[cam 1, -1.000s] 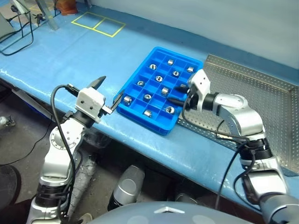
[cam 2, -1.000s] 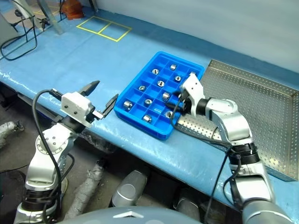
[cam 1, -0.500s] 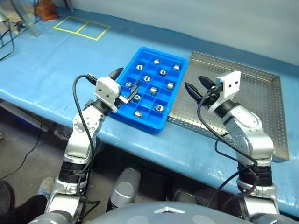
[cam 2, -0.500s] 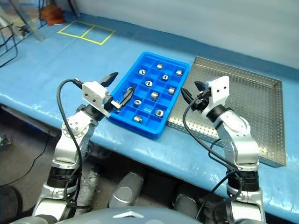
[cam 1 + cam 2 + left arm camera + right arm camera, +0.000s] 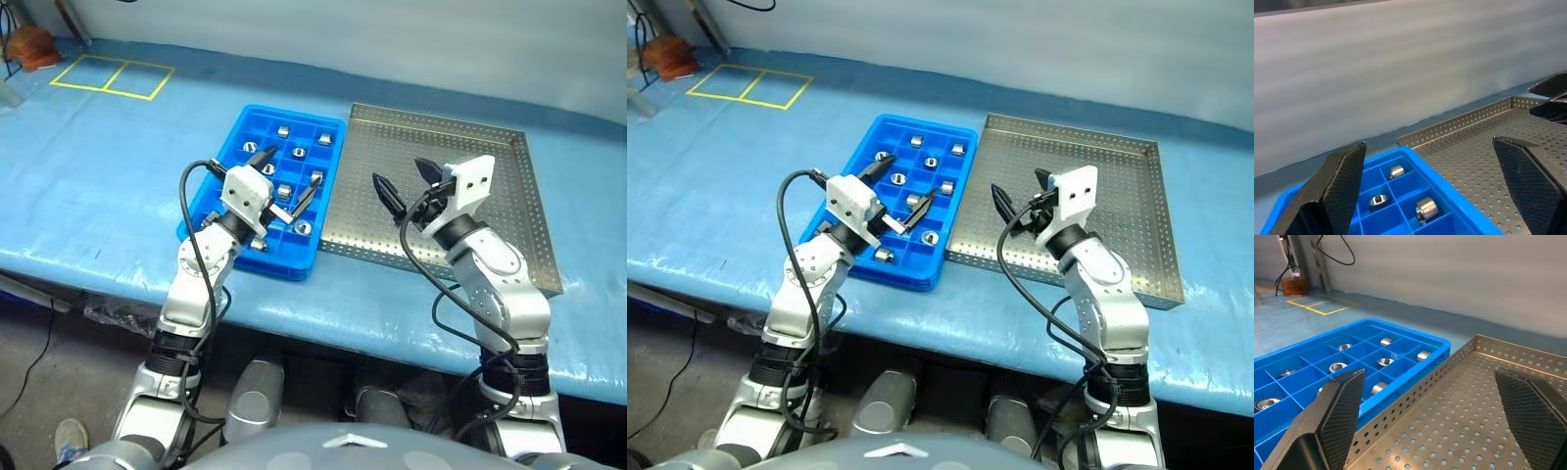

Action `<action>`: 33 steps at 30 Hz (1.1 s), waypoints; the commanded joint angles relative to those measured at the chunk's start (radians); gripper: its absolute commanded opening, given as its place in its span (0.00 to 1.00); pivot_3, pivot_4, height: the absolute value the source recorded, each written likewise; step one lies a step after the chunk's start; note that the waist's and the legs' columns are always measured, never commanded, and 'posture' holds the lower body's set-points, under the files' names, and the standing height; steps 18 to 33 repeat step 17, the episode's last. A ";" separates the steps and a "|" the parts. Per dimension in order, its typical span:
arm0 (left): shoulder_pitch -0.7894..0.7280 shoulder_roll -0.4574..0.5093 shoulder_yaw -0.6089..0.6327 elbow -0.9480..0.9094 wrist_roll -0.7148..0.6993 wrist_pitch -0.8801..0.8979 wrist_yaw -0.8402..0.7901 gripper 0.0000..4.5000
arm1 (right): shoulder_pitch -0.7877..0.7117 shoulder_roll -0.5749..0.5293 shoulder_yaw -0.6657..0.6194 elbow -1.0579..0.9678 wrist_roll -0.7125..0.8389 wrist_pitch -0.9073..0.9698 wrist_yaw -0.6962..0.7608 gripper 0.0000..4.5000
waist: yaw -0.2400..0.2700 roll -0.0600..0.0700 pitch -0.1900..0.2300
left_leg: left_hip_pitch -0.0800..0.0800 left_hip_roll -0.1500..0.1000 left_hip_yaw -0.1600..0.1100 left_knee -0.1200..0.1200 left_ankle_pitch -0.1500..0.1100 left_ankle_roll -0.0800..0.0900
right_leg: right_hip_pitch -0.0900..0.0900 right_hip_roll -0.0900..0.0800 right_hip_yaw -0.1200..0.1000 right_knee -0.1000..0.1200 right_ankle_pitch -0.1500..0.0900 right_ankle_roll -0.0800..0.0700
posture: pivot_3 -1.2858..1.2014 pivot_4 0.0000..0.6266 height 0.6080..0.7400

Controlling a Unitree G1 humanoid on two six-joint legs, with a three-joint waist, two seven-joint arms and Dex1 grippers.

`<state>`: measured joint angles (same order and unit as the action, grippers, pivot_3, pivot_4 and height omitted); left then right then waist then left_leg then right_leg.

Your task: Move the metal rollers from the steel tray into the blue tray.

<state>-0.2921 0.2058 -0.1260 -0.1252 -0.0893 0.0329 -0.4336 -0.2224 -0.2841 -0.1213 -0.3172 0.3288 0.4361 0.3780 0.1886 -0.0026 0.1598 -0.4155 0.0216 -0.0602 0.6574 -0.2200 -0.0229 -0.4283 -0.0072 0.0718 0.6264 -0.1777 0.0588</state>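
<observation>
Both arms hover with jaws spread wide and nothing held: the left gripper (image 5: 284, 181) above the blue tray (image 5: 217, 192), the right gripper (image 5: 404, 183) above the steel tray (image 5: 509, 211). The metal rollers (image 5: 291, 151) sit singly in the blue compartments, and the steel tray's visible base looks bare. So the transfer looks about finished; next comes a check for stragglers before pulling back.

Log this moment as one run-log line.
left pincer: open, empty, over blue tray | right pincer: open, empty, over steel tray | metal rollers: in blue tray compartments | steel tray: no rollers visible
</observation>
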 commanded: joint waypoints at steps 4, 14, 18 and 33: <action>0.006 0.013 0.013 -0.026 0.018 -0.019 0.020 1.00 | -0.015 0.013 -0.001 0.014 0.007 -0.020 -0.013 0.99 | -0.027 0.000 0.000 | 0.001 0.000 0.000 0.000 0.000 0.000 | 0.000 0.000 0.000 0.001 0.000 0.000 | 0.65 0.24 1.00; 0.009 0.008 -0.003 -0.029 0.028 -0.020 0.026 1.00 | -0.019 0.008 0.017 0.010 -0.005 -0.011 -0.021 0.99 | -0.042 0.000 0.000 | 0.001 0.000 0.000 -0.001 0.000 0.000 | 0.000 0.000 0.001 0.001 0.000 0.000 | 0.64 0.24 1.00; 0.003 0.005 -0.003 -0.022 0.031 -0.021 0.025 1.00 | -0.008 0.002 0.019 0.001 -0.010 -0.009 -0.025 0.99 | -0.043 0.000 0.000 | 0.001 0.000 0.000 -0.001 0.000 0.000 | 0.000 0.000 0.001 0.001 0.000 0.000 | 0.64 0.24 1.00; 0.003 0.005 -0.003 -0.022 0.031 -0.021 0.025 1.00 | -0.008 0.002 0.019 0.001 -0.010 -0.009 -0.025 0.99 | -0.043 0.000 0.000 | 0.001 0.000 0.000 -0.001 0.000 0.000 | 0.000 0.000 0.001 0.001 0.000 0.000 | 0.64 0.24 1.00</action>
